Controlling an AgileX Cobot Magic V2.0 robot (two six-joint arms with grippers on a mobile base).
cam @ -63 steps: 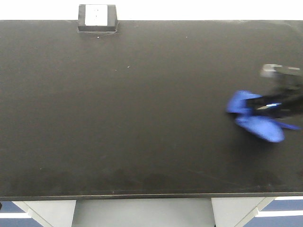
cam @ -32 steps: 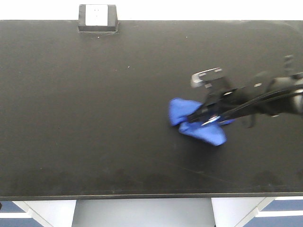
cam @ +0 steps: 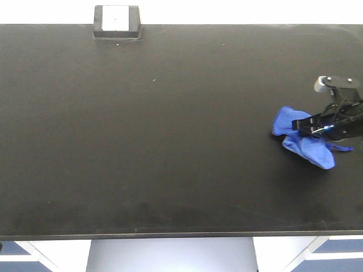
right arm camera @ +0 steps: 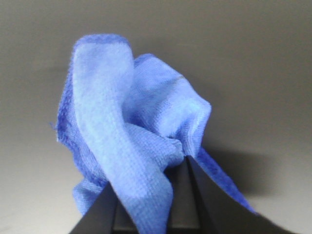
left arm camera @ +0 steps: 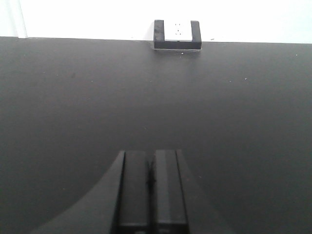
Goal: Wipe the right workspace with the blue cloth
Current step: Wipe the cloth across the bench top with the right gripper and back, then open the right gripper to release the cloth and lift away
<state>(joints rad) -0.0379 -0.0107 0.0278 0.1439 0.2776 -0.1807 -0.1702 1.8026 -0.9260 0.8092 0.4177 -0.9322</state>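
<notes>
**A:** Starting at the left, what was there to go by?

**B:** The socket box (cam: 116, 21) sat on the far edge of the bench (cam: 170, 141), left of centre. Everything between it and the right end was bare black top. The left gripper (left arm camera: 151, 183) hung low over the bench, facing the socket box, its jaws pressed flat together with nothing between them.

**A:** And the blue cloth?

**B:** The blue cloth (cam: 303, 144) lay well to the right of the socket box and nearer the front edge, almost at the right end of the bench. It was bunched, its long axis running on a slant from upper left to lower right, with a thin strand trailing off to the right.

**A:** Which arm had it?

**B:** The right one. The right gripper (cam: 309, 126) reached in from the right end, so most of the cloth lay on the socket-box side of the jaws. In the wrist view the jaws were narrowed onto a pinched fold of the cloth (right arm camera: 131, 146), which rose in a lump ahead of them.

**A:** So the next move?

**B:** I'd judge a release, with the cloth left lying on the bench and the right gripper drawing away up and to the right.
</notes>
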